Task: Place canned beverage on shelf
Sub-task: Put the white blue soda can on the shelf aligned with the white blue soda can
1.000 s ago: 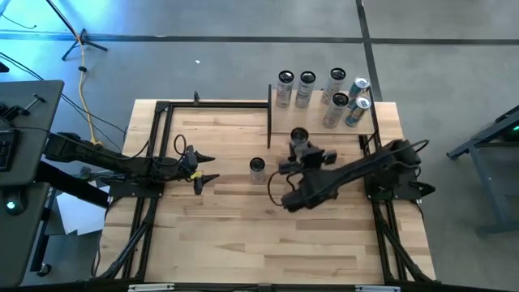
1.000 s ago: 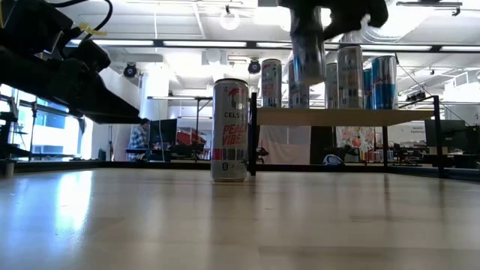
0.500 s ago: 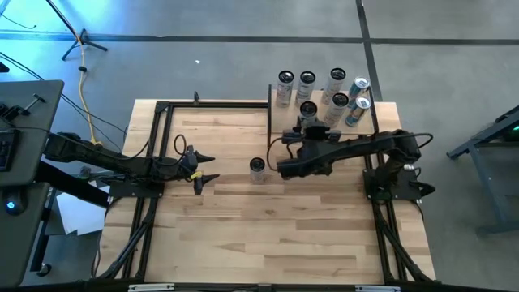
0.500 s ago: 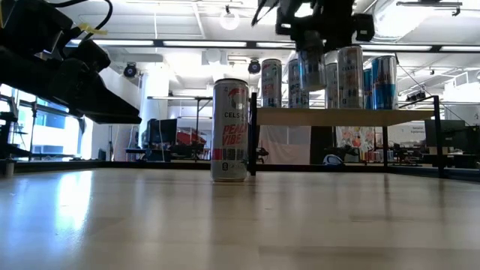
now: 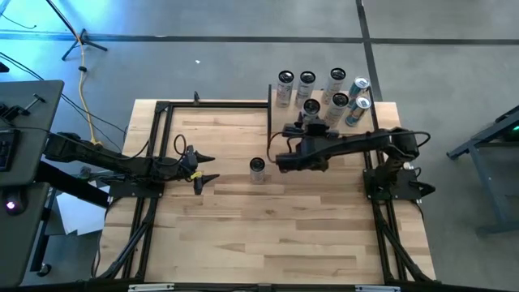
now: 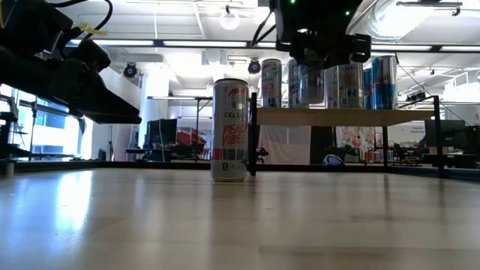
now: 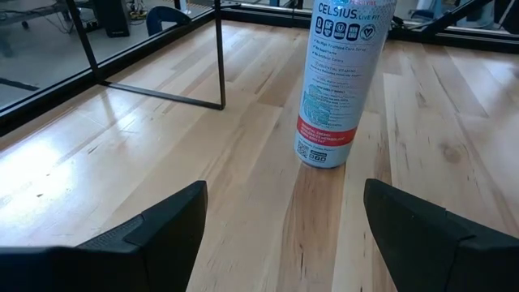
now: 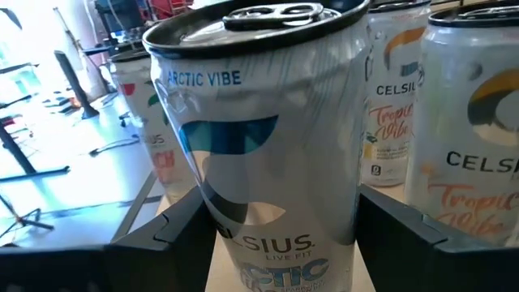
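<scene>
Your right gripper (image 5: pixel 310 120) clamps a silver Arctic Vibe can (image 8: pixel 268 138) with blue markings, upright over the shelf (image 6: pixel 337 116) among the other cans (image 5: pixel 336 89) there. Your left gripper (image 5: pixel 204 167) waits spread wide over the tabletop (image 5: pixel 243 235), facing a second can (image 7: pixel 340 77).

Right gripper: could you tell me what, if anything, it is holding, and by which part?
The right gripper holds a Celsius Arctic Vibe can by its side wall, over the shelf. The left gripper holds nothing.
</scene>
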Tool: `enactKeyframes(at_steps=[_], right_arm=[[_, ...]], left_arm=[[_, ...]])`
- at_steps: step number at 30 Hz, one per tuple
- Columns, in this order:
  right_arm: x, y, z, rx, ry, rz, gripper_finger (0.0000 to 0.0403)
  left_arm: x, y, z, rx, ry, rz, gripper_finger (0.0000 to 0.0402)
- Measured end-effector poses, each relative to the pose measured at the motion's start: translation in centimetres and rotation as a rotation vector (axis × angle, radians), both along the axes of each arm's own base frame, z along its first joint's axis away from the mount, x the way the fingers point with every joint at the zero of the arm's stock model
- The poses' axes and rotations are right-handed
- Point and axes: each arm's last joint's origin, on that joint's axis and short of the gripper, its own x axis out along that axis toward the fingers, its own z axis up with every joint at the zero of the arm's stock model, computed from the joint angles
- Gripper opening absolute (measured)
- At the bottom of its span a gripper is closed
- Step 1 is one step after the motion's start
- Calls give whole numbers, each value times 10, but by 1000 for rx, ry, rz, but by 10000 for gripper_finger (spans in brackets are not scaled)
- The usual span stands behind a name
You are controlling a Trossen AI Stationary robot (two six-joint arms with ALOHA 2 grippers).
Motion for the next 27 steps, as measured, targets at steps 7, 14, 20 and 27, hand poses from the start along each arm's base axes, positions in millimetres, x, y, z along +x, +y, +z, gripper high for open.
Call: enactKeyframes(at_steps=[7, 14, 20, 27], right_arm=[[6, -11, -2, 33, 11, -18, 232], [11, -19, -3, 58, 22, -25, 232], [10, -24, -3, 80, 13, -42, 232], [10, -25, -3, 84, 44, -41, 269]], left_arm=[[0, 0, 0, 0, 0, 0, 305], [0, 0, 0, 0, 0, 0, 305], [0, 0, 0, 0, 0, 0, 305], [0, 0, 0, 0, 0, 0, 305]])
